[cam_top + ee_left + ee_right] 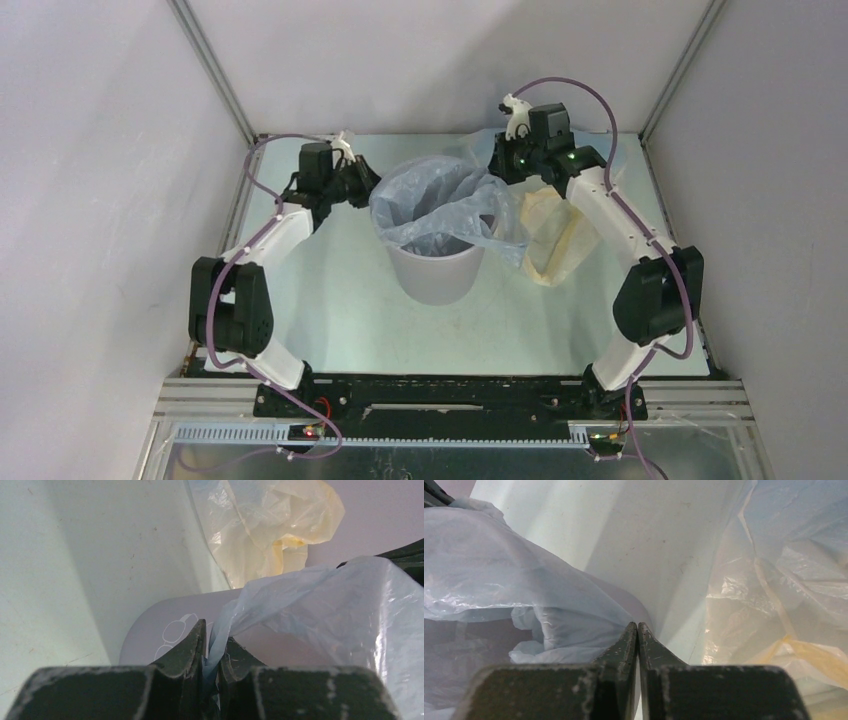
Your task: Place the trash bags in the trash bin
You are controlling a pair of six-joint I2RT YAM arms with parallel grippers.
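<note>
The light grey trash bin (435, 275) stands mid-table. A pale blue-grey trash bag (430, 205) is spread over its mouth and sags inside. My left gripper (368, 183) is at the bin's left rim, shut on a twisted edge of that bag (320, 605); in the left wrist view the film runs between my jaws (214, 640), over the bin (165, 625). At the bin's right rim my right gripper (500, 160) is shut, tips (638, 627) touching. The bag (499, 580) lies against its left finger. I cannot tell whether any film is pinched.
A cream-yellow bag (550, 235) lies crumpled on the table right of the bin, under my right arm, with pale blue film (804, 510) over part of it. It also shows beyond the bin as a cream-yellow heap (270, 525). White enclosure walls close in the left, back and right sides.
</note>
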